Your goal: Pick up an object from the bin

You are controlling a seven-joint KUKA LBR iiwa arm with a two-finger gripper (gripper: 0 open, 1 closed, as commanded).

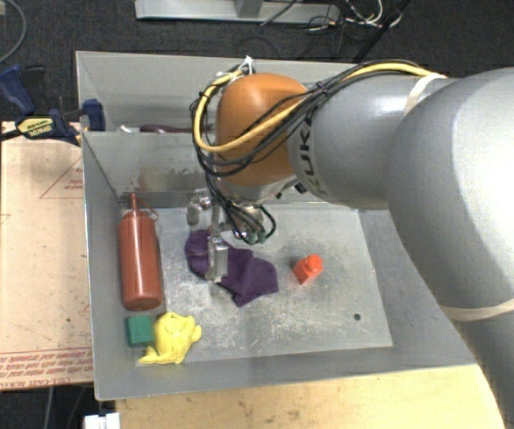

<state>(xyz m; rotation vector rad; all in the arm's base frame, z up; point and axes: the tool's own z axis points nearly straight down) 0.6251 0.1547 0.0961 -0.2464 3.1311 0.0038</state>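
The gripper point(216, 259) sits low on the crumpled purple cloth point(249, 277) in the middle of the bin point(328, 324), open or closed I can't tell from here, and that cloth looks soft, light and floppy, best pinched at a raised fold.

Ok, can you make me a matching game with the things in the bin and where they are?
Things:
1. bottle
2. cloth
3. orange block
4. yellow toy

Places:
A. just right of the cloth
B. bottom left corner, next to the green block
C. in the middle, right under the claw
D. lying along the left wall

Pairs: 1-D, 2-C, 3-A, 4-B
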